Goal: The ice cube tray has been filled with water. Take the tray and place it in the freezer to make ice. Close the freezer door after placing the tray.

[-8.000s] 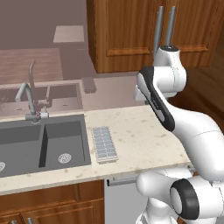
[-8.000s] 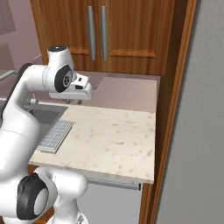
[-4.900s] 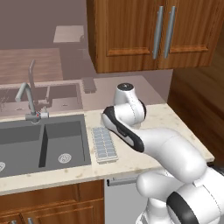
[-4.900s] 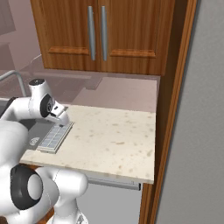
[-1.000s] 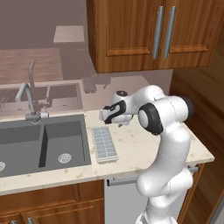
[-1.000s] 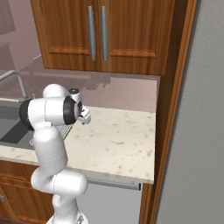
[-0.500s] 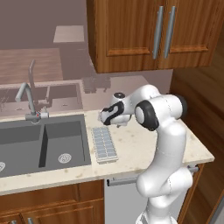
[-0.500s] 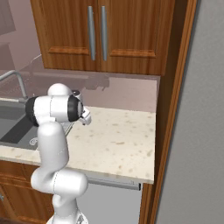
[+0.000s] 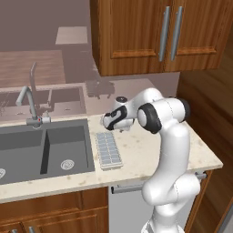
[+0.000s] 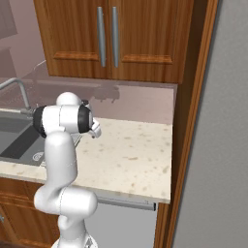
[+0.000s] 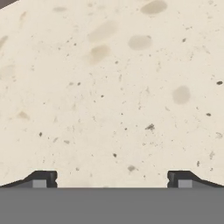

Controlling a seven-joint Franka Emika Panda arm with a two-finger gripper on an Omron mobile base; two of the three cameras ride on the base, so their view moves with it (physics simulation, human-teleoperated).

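Jaws (image 11: 112,178) spread wide, empty, tips barely visible; ice cube tray (image 9: 108,150) on counter (image 9: 136,154).

The desk (image 9: 145,152) looks like polished cream stone, flecked with tan and dark specks, smooth and faintly matt up close. The ice cube tray (image 9: 108,149) reads as pale, matt plastic. The sink (image 9: 45,150) is a dull dark grey, its faucet (image 9: 30,102) brushed metal. The cabinets (image 10: 126,38) show glossy reddish wood grain with satin metal handles (image 10: 107,36). The arm (image 9: 170,154) is smooth glossy white.
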